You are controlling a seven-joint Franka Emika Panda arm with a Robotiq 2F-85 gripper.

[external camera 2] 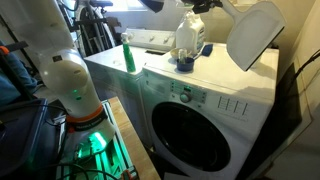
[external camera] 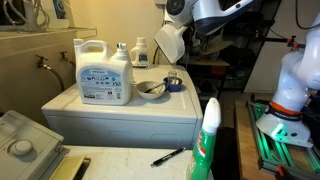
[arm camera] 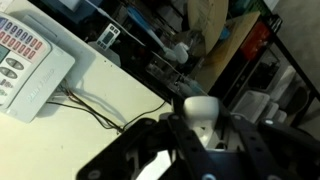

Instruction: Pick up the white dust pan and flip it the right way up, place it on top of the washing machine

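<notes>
Hand (arm camera: 200,122) clamped on handle of white dust pan (external camera 2: 255,35), pan aloft, well clear above washing machine (external camera: 120,114). Judged light, stiff, slick plastic. Handle = best hold, but may swivel.

A large white plastic detergent jug with a blue label (external camera: 104,72) is seen beside a small round bowl (external camera: 151,89); a black pen (external camera: 167,157) is laid near a green bottle with a white top (external camera: 208,145).
</notes>
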